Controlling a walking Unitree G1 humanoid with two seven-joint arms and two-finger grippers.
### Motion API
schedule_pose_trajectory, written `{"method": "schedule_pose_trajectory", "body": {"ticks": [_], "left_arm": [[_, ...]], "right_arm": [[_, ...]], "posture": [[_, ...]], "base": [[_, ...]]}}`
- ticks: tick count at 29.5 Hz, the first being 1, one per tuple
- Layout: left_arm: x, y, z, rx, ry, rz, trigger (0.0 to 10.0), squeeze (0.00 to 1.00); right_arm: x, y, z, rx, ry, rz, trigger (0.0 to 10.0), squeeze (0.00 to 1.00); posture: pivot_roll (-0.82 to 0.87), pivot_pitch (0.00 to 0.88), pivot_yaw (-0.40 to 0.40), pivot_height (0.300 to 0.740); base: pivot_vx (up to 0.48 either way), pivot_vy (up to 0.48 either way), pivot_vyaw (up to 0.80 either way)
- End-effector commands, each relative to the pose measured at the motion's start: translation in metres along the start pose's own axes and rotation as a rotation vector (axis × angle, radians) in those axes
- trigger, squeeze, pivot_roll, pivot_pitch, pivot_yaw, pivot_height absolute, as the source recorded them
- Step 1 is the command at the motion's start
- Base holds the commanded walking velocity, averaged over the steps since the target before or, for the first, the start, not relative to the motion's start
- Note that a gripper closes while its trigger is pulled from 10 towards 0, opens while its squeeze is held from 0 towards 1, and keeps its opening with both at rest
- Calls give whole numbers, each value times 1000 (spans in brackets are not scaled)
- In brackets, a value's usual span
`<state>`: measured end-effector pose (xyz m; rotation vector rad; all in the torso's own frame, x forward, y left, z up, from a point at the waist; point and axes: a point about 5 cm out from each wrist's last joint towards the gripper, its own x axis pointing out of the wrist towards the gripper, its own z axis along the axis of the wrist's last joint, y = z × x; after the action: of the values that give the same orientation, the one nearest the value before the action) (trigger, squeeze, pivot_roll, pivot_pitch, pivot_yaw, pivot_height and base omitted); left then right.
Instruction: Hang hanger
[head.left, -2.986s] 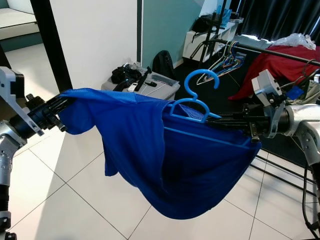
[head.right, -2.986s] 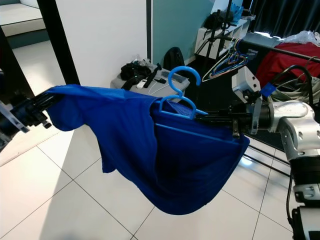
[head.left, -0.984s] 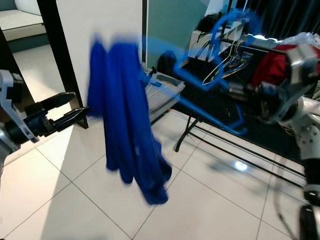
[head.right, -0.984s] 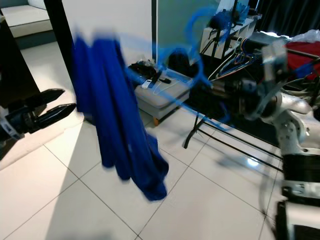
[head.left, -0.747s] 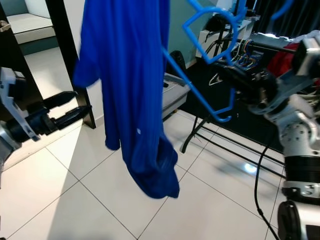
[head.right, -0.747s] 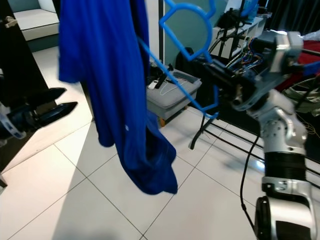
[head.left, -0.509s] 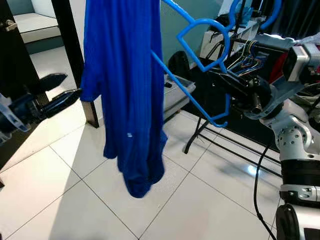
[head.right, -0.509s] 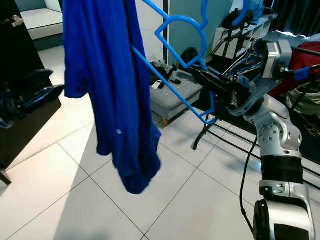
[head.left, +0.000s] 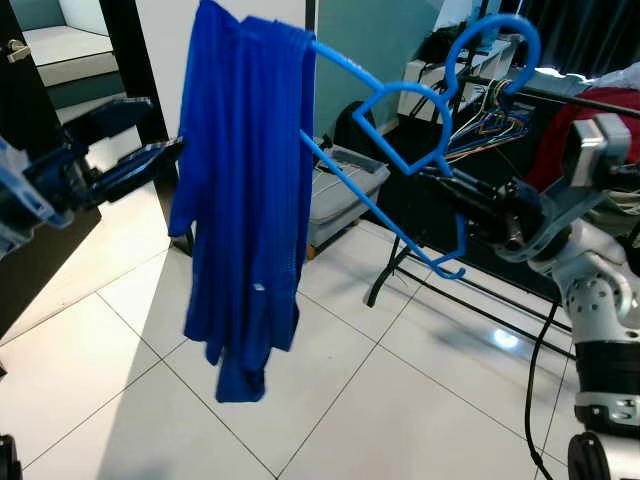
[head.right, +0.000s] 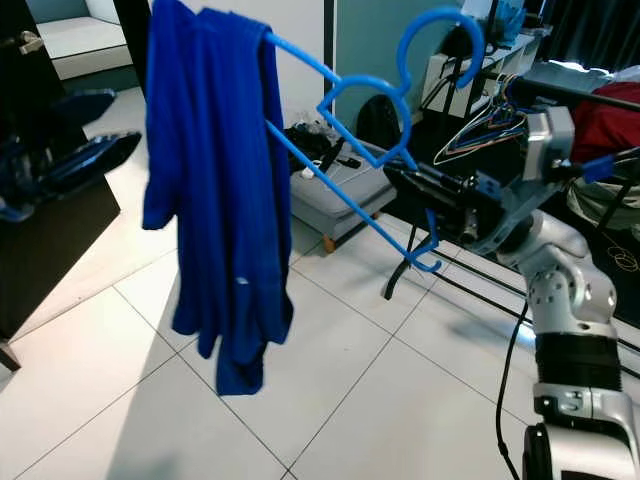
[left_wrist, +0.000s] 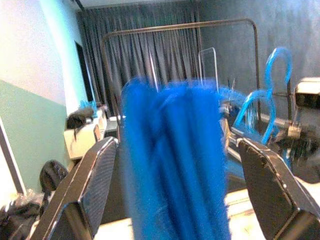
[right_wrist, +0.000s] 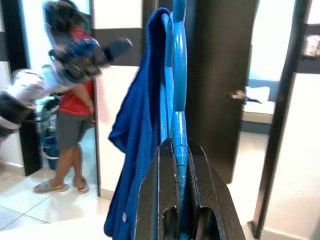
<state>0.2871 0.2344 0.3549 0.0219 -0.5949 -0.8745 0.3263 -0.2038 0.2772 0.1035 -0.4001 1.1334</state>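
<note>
A blue plastic hanger (head.left: 400, 120) is tilted in the air, its hook (head.right: 440, 35) pointing up near the rail. A blue garment (head.left: 245, 200) is bunched on the hanger's far left end and hangs down clear of the floor. My right gripper (head.left: 445, 185) is shut on the hanger's upper bar; in the right wrist view the fingers (right_wrist: 157, 190) clamp the blue bar (right_wrist: 176, 130). My left gripper (head.left: 125, 150) stands open to the left of the garment, apart from it. In the left wrist view the cloth (left_wrist: 172, 160) hangs blurred beyond the open fingers (left_wrist: 95, 185).
A dark clothes rail (head.left: 570, 100) with several wire hangers (head.left: 490, 120) and a red cloth (head.left: 605, 115) stands at the right, its legs (head.left: 385, 265) on the tiled floor. A grey case (head.left: 345, 185) lies below. A black door (head.left: 40, 210) stands at left. A person (right_wrist: 70, 105) stands by the wall.
My left gripper let go of the garment and has risen. The right arm swung the hanger up and then lower, so the cloth now hangs from its left end.
</note>
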Motion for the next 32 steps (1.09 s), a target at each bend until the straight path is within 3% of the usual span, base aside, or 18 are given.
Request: {"method": "schedule_pose_trajectory", "body": {"ticks": [1,3,7,8,10,12,13,15,17,19,23,26,27,32], "left_arm": [[13,-10,-18,-63,29,20,10000,20],[22,-22,-37,-125,49,43,10000,0],[29,-29,-48,-163,54,58,10000,0],[38,-40,-64,-219,68,80,10000,0],[38,-40,-64,-219,68,80,10000,0],[58,-59,-91,-285,107,191,10000,0],[58,-59,-91,-285,107,191,10000,0],[70,-67,-110,-206,178,351,10000,0],[73,-68,-113,-178,193,409,10000,0],[79,-67,-111,-71,203,518,10000,0],[85,-66,-102,3,161,642,10000,0],[85,-66,-99,30,151,670,10000,0],[85,-63,-94,81,139,709,10000,0],[83,-59,-89,101,127,749,10000,0]], "right_arm": [[8,-5,-1,-35,-27,-72,0,0],[18,-8,-6,-41,-37,-129,0,0],[21,-9,-8,-37,-46,-151,0,0],[25,-11,-10,-38,-54,-187,0,0],[25,-11,-10,-38,-54,-187,0,0],[33,-13,-12,-44,-62,-237,0,0],[33,-13,-12,-44,-62,-237,0,0],[43,-7,-16,-50,-55,-218,0,0],[46,-5,-18,-55,-49,-210,0,0],[52,1,-22,-56,-37,-194,0,0],[56,5,-28,-36,-37,-191,0,0],[56,6,-29,-31,-35,-190,0,0],[56,7,-31,-26,-33,-189,0,0],[56,7,-32,-22,-33,-187,0,0]], "posture": [[89,35,5,740],[89,34,4,740],[88,32,4,740],[86,32,4,740],[86,32,4,740],[78,30,4,740],[78,30,4,740],[71,30,-2,740],[71,30,-2,740],[69,29,-4,740],[55,32,-10,740],[55,32,-10,740],[53,32,-13,740],[51,32,-14,740]], "base": [[0,0,0],[0,0,0],[0,0,0],[0,0,0],[0,0,0],[0,0,0],[0,0,0],[0,0,0],[0,0,0],[0,0,0],[0,0,0],[0,0,0],[0,0,0],[0,0,0]]}}
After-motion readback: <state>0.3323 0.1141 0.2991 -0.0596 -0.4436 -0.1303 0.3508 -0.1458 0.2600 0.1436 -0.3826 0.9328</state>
